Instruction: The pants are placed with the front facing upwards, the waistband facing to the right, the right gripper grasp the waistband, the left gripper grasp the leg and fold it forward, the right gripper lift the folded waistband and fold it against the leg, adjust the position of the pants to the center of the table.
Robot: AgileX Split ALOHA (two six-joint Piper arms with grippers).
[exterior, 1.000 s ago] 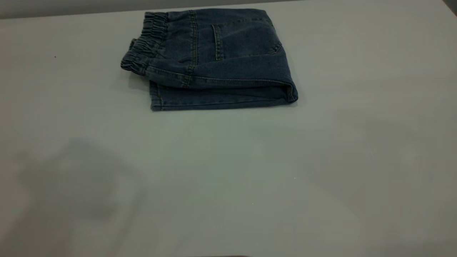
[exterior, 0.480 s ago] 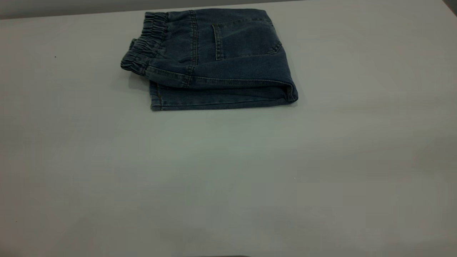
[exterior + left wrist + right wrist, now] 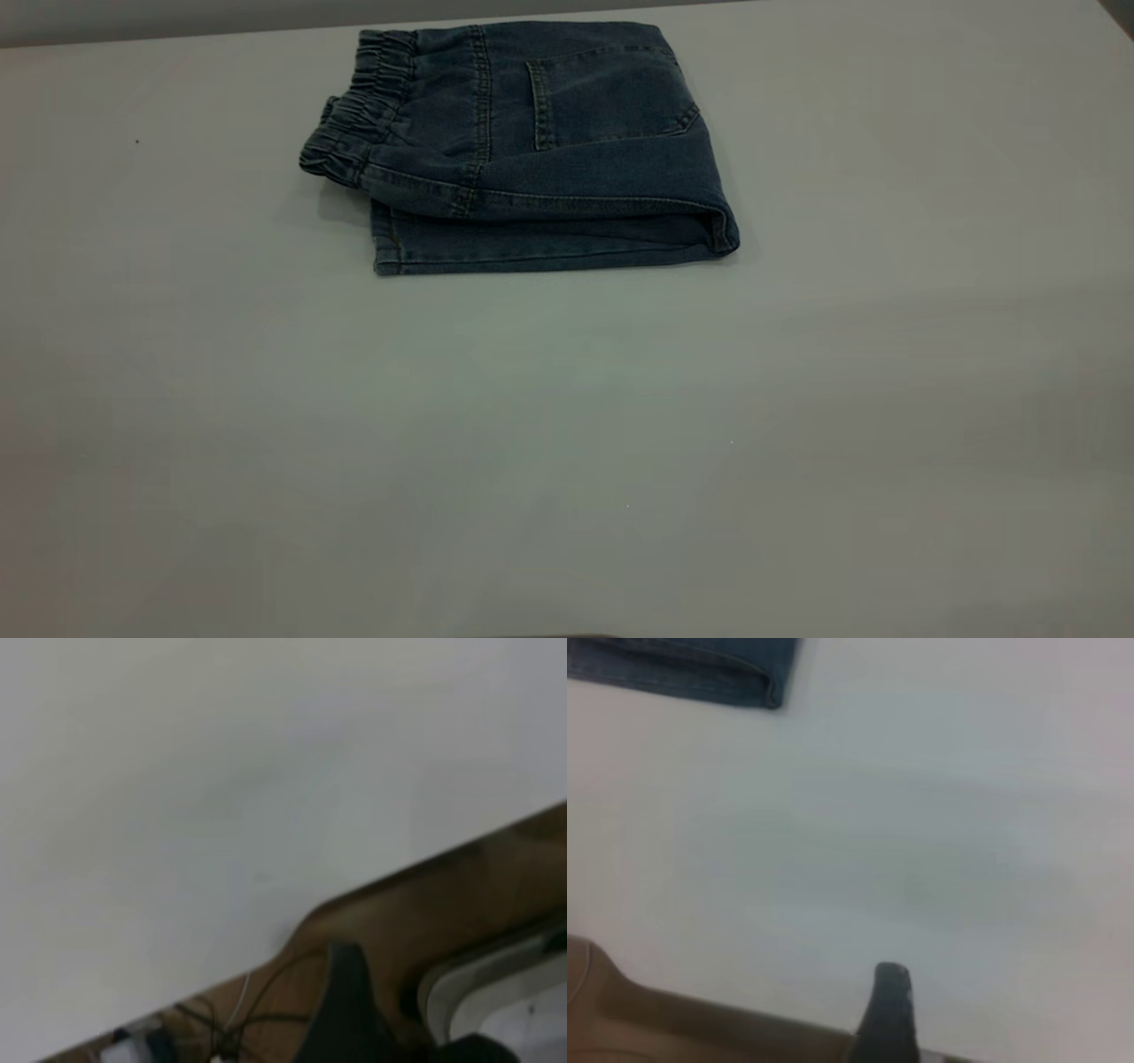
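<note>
The pants (image 3: pixel 523 146) are lying folded in the upper middle of the tabletop (image 3: pixel 567 425); an arm shadow seen at lower left a second ago is gone, both end effectors are backing off, their openings impossible to tell, so the folding looks finished.

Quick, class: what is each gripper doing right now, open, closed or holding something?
Left gripper: clear of the folded blue denim pants, holding nothing; open or closed cannot be told.
Right gripper: away from the pants, holding nothing; cannot be told.
</note>
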